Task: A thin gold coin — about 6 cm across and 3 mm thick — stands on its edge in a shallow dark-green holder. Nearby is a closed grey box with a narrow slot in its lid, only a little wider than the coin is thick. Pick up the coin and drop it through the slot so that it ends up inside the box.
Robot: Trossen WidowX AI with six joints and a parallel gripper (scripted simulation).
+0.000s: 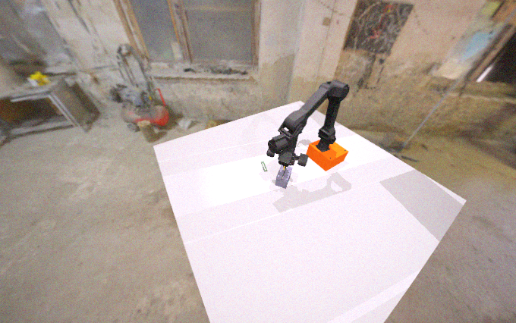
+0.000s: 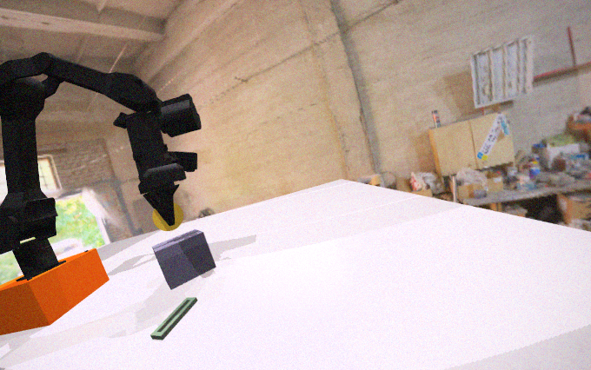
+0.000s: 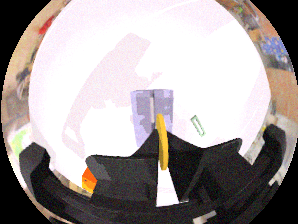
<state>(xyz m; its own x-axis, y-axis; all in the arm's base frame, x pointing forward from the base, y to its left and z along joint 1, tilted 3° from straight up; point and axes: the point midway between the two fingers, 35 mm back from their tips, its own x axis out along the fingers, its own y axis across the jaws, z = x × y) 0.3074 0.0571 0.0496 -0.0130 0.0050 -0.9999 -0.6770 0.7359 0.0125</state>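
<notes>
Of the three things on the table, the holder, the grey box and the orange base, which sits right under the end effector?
The grey box: the end effector hangs over it, gripping the coin. The green holder and orange base lie off to the sides.

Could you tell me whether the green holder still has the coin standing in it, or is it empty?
Empty. The green holder lies bare on the table, and the gold coin is pinched in the gripper above the grey box.
</notes>
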